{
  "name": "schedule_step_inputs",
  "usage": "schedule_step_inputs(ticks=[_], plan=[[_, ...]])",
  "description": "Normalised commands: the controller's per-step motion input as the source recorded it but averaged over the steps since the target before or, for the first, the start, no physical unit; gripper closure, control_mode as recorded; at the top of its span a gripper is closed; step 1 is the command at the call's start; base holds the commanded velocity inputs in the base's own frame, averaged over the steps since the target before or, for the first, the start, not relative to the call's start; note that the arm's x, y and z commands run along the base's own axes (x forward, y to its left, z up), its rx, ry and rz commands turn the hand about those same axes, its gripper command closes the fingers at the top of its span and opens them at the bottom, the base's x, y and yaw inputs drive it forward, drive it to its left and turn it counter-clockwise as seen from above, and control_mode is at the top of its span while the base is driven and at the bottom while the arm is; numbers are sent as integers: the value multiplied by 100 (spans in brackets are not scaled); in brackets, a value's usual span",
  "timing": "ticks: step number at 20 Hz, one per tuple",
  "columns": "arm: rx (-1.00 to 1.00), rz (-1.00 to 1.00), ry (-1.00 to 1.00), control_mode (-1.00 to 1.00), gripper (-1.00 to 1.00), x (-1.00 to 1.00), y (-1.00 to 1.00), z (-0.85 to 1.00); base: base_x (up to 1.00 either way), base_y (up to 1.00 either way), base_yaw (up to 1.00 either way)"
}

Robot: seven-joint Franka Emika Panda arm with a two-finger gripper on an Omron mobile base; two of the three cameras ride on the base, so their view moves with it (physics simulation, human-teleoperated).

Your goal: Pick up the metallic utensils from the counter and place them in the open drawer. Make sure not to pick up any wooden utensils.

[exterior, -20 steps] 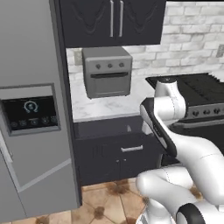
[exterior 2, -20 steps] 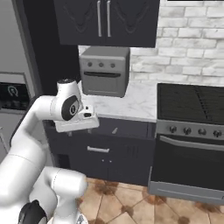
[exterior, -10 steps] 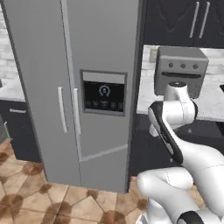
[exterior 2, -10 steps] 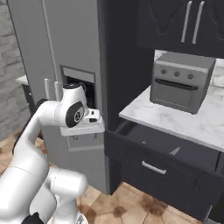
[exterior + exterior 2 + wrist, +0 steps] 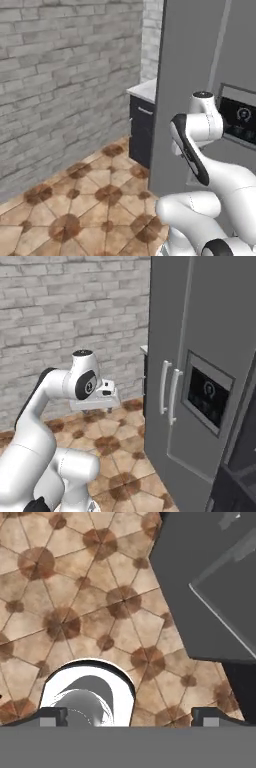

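Utensils: position cannot be told from these views. Brick wall at left. Arm folded, elbow raised, with the hand held out level above the tiled floor and facing down. Fingertips wide apart, nothing between them. Grey fridge at right.
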Motion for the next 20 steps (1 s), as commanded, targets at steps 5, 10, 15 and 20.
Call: schedule_step_inputs(ticks=[5, 10, 15, 20], plan=[[0, 0, 0, 100, -100, 0, 0, 0, 1, 26, 100], [0, 0, 0, 100, -100, 0, 0, 0, 7, 3, 79], [0, 0, 0, 100, -100, 0, 0, 0, 49, 4, 81], [0, 0, 0, 100, -100, 0, 0, 0, 59, 0, 93]])
